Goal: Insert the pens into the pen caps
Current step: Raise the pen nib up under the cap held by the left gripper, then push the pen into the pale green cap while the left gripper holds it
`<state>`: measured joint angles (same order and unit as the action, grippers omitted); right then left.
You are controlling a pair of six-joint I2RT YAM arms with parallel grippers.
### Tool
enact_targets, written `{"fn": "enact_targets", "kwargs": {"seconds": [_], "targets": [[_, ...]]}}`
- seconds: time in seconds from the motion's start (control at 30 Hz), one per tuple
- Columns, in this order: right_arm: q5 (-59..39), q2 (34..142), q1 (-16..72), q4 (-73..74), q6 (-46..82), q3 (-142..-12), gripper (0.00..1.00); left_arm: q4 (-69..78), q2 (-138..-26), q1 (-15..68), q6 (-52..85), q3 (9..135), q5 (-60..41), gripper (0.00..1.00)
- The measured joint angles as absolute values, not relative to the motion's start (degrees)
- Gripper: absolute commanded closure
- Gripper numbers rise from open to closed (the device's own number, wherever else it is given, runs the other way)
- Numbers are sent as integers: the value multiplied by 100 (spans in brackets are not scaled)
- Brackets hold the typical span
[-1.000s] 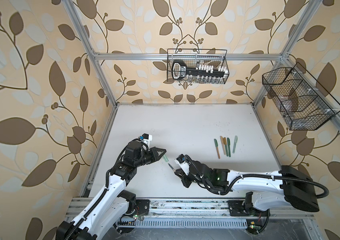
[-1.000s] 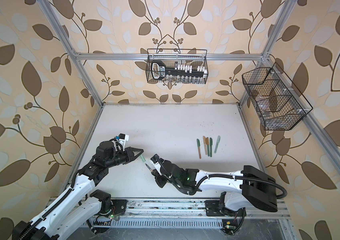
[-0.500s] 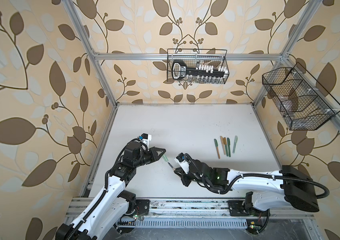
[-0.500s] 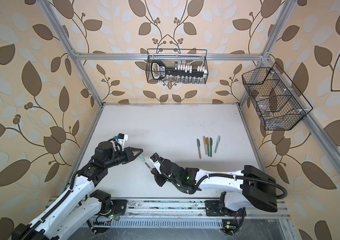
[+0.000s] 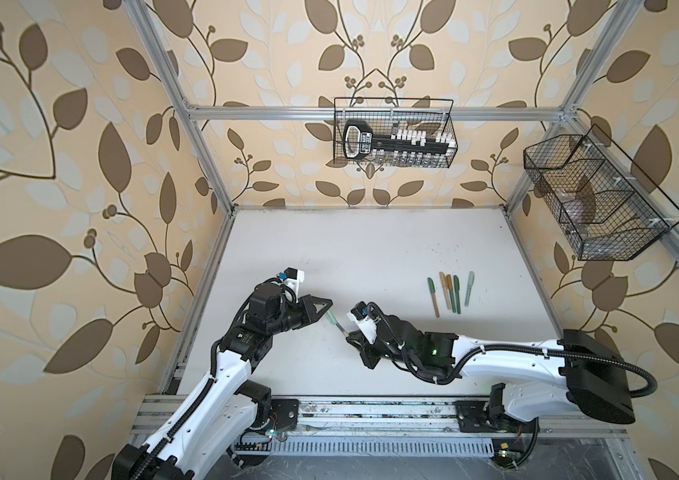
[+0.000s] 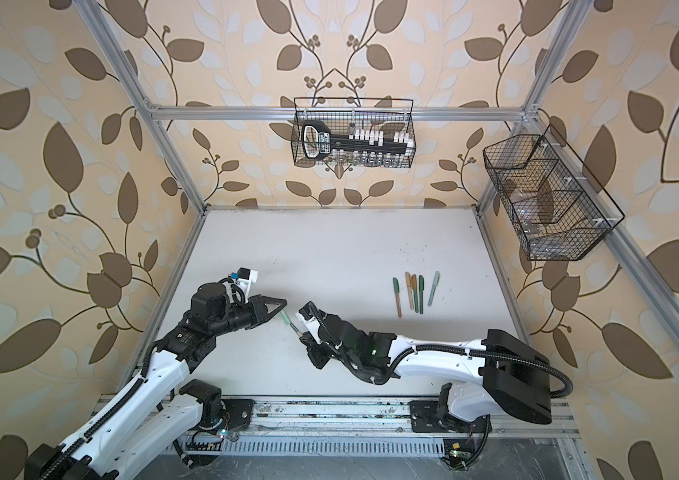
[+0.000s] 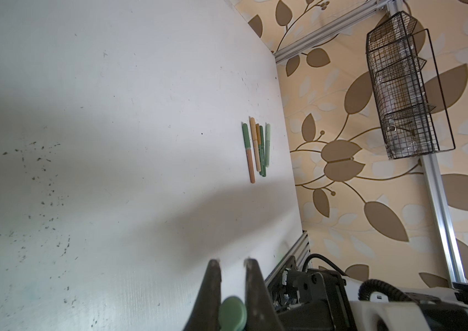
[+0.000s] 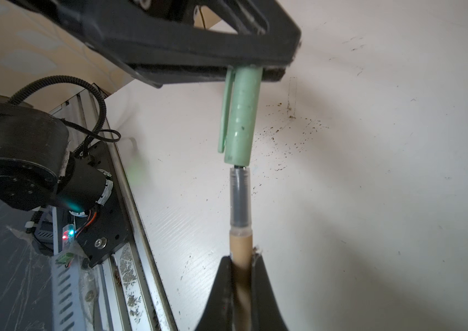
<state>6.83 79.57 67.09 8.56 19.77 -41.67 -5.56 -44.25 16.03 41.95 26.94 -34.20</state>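
— Near the front edge of the table (image 5: pixel 371 249), in both top views: left gripper (image 5: pixel 326 306) clenched on a mint-green cap (image 5: pixel 331 319), right gripper (image 5: pixel 352 337) clenched on a tan pen (image 5: pixel 342 330). Edged slightly toward the cap over the last second, so gap now closed.
— And off to the right?
— Five capped pens (image 5: pixel 450 293) side by side, well apart from both arms.
— From the left wrist?
— Only the cap's rounded end, pinched between both fingers (image 7: pixel 212 286). Same five pens far behind.
— From the right wrist?
— Dark tip just entering the cap's open mouth, clear grip section outside, roughly in line. Probably the very start of insertion. Calls for a straight push to seat it.
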Motion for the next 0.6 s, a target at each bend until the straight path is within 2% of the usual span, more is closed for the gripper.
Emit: {"fn": "enact_targets", "kwargs": {"seconds": [0.6], "targets": [[676, 8381, 6565, 567, 1876, -4663, 100, -193, -4550, 1564, 4189, 2685, -3301, 100]]}}
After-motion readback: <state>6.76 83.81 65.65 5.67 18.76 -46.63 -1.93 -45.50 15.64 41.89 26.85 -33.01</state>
